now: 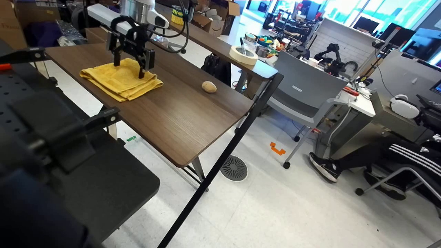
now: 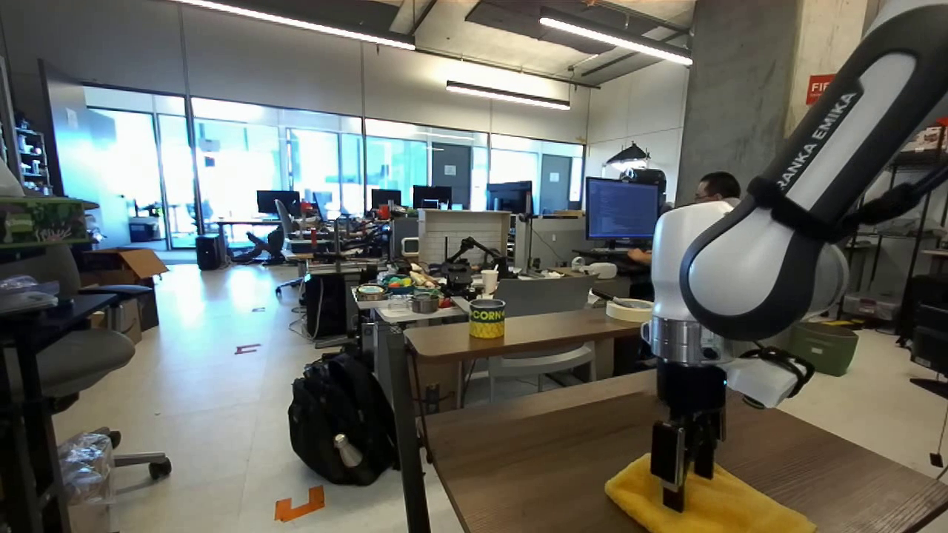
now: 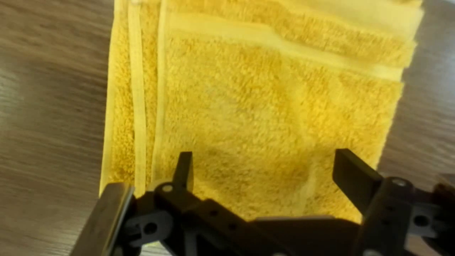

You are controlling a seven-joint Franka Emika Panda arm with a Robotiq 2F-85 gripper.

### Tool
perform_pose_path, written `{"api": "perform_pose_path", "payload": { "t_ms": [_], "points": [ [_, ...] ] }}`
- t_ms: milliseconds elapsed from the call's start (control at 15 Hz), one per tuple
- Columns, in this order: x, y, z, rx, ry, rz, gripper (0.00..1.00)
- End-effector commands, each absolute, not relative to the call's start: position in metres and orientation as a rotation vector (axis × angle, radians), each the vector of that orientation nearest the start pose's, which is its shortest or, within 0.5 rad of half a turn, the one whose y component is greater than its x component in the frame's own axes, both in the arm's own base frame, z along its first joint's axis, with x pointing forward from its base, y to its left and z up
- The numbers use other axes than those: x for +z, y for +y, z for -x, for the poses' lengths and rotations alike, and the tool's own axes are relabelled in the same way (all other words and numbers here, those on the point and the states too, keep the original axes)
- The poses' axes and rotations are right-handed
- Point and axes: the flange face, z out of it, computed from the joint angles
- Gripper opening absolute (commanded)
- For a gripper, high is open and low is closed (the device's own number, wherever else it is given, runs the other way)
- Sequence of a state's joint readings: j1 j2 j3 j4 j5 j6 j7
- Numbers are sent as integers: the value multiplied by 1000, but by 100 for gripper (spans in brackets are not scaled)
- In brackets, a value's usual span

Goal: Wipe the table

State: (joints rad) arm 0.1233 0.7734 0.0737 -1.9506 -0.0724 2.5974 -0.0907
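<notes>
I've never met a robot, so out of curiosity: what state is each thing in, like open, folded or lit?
dark brown table: partly covered; cleanness can't be told
yellow towel: folded, lying on the table
gripper: open, pointing down over the towel
large computer monitor: on
ceiling lights: on
cardboard box: flap open

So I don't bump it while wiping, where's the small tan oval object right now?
In an exterior view, the small tan oval object lies on the dark brown wood-grain table, picture-right of the folded yellow terry cloth, near the table's far long edge.
</notes>
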Motion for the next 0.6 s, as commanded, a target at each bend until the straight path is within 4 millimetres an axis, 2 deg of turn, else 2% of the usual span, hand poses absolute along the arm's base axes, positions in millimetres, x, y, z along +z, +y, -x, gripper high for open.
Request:
{"api": "perform_pose_path", "payload": {
  "t_ms": [0, 67, 133, 267, 467, 533],
  "points": [
    [73, 119, -566, 207, -544, 3077, 100],
    [76, 119, -561, 213, -557, 3075, 100],
    [67, 115, -565, 225, -522, 3078, 100],
    [45, 105, -579, 182, -323, 3081, 100],
    [14, 96, -609, 105, -93, 3018, 100],
    [12, 94, -624, 72, -28, 2995, 100]
  ]
}}
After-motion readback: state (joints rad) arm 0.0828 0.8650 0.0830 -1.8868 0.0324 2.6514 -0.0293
